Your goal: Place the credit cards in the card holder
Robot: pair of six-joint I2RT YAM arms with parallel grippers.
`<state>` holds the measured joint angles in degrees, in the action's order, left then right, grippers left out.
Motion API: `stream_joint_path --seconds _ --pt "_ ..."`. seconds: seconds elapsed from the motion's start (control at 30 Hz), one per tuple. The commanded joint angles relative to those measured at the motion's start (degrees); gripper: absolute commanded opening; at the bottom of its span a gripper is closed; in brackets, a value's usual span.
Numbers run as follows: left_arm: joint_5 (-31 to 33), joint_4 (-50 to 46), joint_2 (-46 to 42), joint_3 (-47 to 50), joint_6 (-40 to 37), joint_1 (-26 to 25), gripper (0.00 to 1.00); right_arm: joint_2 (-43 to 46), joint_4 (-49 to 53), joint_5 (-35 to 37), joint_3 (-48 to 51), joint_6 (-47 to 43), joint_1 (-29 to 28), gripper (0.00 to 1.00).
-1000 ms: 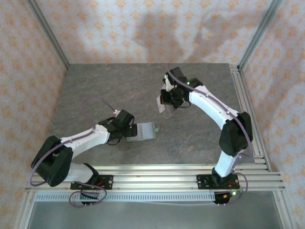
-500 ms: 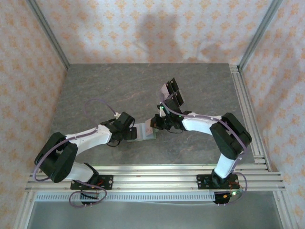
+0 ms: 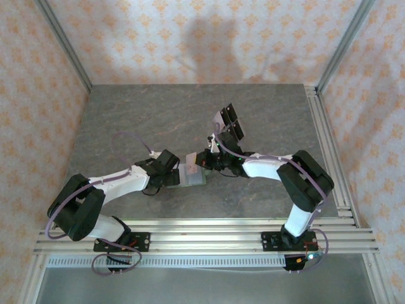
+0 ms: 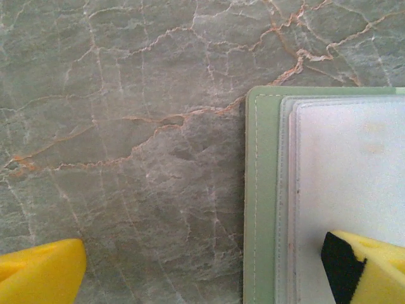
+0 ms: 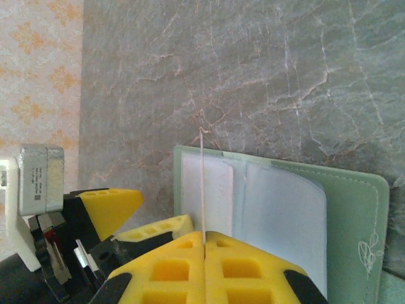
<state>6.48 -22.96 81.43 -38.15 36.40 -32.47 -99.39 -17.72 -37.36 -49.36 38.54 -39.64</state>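
while the left claw (image 4: 202, 272) gapes, the right claw (image 5: 204, 244) pinches a card (image 5: 202, 183) over the card holder (image 5: 354, 209).

White arm links (image 3: 120, 179), black joints (image 3: 76, 212), purple cables (image 3: 126, 134), yellow tool fingers (image 5: 259, 253).

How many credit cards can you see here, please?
2. One pale card is pinched edge-on in the right gripper at the open card holder; another lies beside black panels on the table beyond it. More may hide beneath them.

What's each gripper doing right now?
Left gripper: open, astride the edge of the card holder.
Right gripper: closed on a pale credit card, above the card holder.
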Motion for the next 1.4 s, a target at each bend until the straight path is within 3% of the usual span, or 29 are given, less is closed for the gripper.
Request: stream_joint_path --seconds 0.0,1.37 --pt "2.9 -3.5 0.0 1.1 2.1 -0.7 0.97 -1.4 -5.1 -1.1 1.5 0.8 -0.5 0.0" --pt "3.9 -3.2 0.4 1.9 2.7 -1.6 0.96 -9.6 -23.5 -5.9 8.3 9.0 -0.8 0.0"
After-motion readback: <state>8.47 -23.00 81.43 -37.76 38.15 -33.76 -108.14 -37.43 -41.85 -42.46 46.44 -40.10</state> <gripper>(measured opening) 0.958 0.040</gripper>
